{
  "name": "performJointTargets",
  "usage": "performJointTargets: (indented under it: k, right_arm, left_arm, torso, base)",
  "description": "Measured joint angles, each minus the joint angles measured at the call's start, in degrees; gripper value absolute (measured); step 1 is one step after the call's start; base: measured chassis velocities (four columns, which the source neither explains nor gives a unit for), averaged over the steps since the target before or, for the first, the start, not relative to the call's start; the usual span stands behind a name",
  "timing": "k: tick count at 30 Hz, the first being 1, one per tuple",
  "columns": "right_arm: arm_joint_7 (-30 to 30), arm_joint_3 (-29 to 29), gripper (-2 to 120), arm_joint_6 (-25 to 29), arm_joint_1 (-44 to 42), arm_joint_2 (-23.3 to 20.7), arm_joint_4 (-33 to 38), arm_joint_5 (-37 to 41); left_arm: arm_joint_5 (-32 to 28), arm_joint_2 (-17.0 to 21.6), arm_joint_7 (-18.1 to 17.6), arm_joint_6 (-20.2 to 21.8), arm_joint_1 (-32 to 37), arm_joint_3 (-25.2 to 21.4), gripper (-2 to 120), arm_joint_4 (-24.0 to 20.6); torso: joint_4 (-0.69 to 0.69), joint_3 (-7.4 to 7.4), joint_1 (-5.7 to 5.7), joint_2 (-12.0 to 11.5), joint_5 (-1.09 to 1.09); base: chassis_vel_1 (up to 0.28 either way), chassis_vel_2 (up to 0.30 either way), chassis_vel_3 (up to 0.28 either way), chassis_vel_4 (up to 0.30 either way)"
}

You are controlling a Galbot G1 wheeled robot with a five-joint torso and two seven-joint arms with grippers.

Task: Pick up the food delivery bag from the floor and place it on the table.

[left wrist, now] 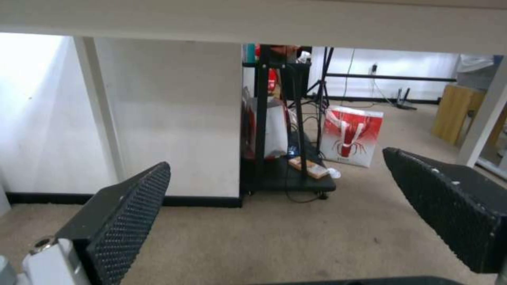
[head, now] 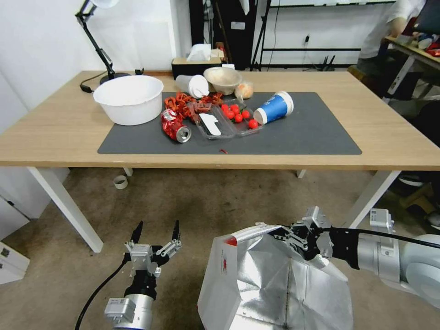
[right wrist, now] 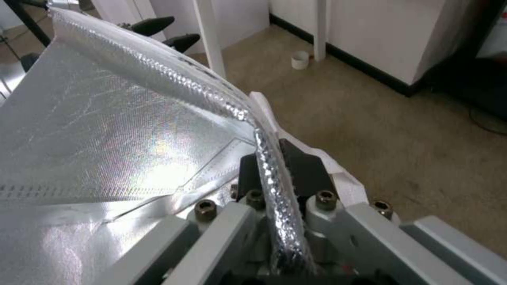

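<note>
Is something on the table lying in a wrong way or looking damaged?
Yes. On the table's grey mat, the blue paper cup lies on its side, and a red can lies crushed beside scattered red scraps.

1. Food delivery bag (head: 220, 279): white shell, small red logo, crinkly silver foil lining.
2. Floor (head: 220, 201): stained beige-brown.
3. Table (head: 59, 133): light wood top, dark grey mat (head: 302, 133), white legs.
4. Left gripper (head: 156, 231): black fingers with dotted pads (left wrist: 126, 233).
</note>
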Motion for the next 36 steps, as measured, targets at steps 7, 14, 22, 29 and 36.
performJointTargets:
  k: [7, 14, 22, 29, 36]
  right_arm:
    - [0.0, 0.3, 0, 0.0, -0.3, -0.3, 0.0, 0.1]
    - [0.0, 0.3, 0, 0.0, -0.3, -0.2, 0.0, 0.1]
    - [0.0, 0.2, 0, 0.0, -0.1, -0.4, -0.2, 0.3]
    - [0.1, 0.1, 0, 0.0, 0.1, -0.4, -0.3, 0.4]
    - [0.0, 0.2, 0, 0.0, -0.3, 0.0, -0.2, 0.3]
  left_arm:
    - [0.1, 0.1, -0.3, 0.4, 0.1, -0.1, 100, 0.0]
    - [0.0, 0.2, -0.6, 0.5, 0.1, -0.2, 100, 0.1]
    - [0.0, 0.2, -0.6, 0.5, 0.0, -0.1, 100, 0.2]
    - [0.0, 0.2, -0.7, 0.5, 0.0, 0.0, 100, 0.2]
    - [0.0, 0.2, -0.6, 0.5, -0.1, 0.1, 100, 0.3]
  torso:
    - [0.02, 1.00, 0.63, 1.6, 0.00]
    - [0.00, 2.10, 1.37, 3.4, 0.00]
    - [0.01, 3.29, 2.20, 5.5, 0.00]
    - [0.01, 4.26, 2.84, 7.1, 0.00]
    - [0.00, 5.38, 3.67, 9.0, 0.00]
  base:
    - [0.000, 0.000, 0.000, 0.000]
    - [0.000, 0.000, 0.000, 0.000]
    - [0.000, 0.000, 0.000, 0.000]
    - [0.000, 0.000, 0.000, 0.000]
    - [0.000, 0.000, 0.000, 0.000]
